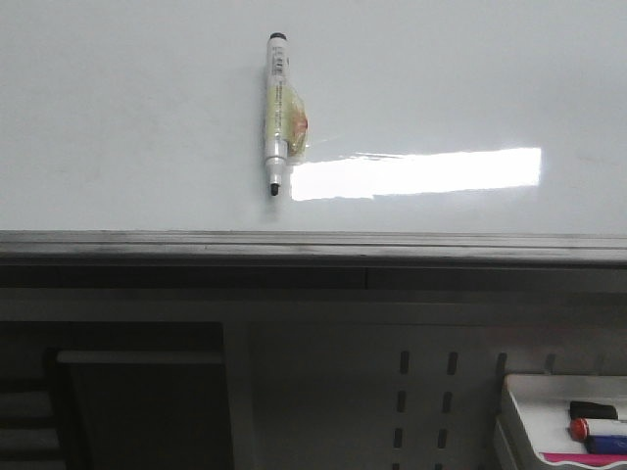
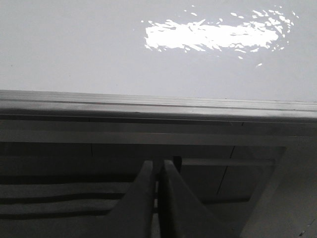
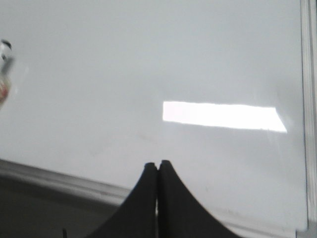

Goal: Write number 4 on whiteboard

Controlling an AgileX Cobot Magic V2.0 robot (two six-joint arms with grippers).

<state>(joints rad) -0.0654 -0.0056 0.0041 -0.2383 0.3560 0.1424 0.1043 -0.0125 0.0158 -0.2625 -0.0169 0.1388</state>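
Note:
The whiteboard (image 1: 127, 117) is a large glossy white board with a grey edge rail and a bright rectangular light reflection. It also shows in the left wrist view (image 2: 74, 44) and the right wrist view (image 3: 99, 74). No strokes of the number 4 show on it. A black-tipped white marker pen (image 1: 276, 113) lies on the board, tip toward the rail; its blurred end shows in the right wrist view (image 3: 5, 54). My left gripper (image 2: 158, 163) is shut and empty, below the rail. My right gripper (image 3: 158, 164) is shut and empty, over the board near its rail. Neither gripper shows in the front view.
A small white tray (image 1: 519, 411) with several markers stands at the lower right, below the board. The grey rail (image 1: 313, 245) runs across the board's near edge. A slotted metal panel (image 1: 421, 401) and a dark opening lie below it.

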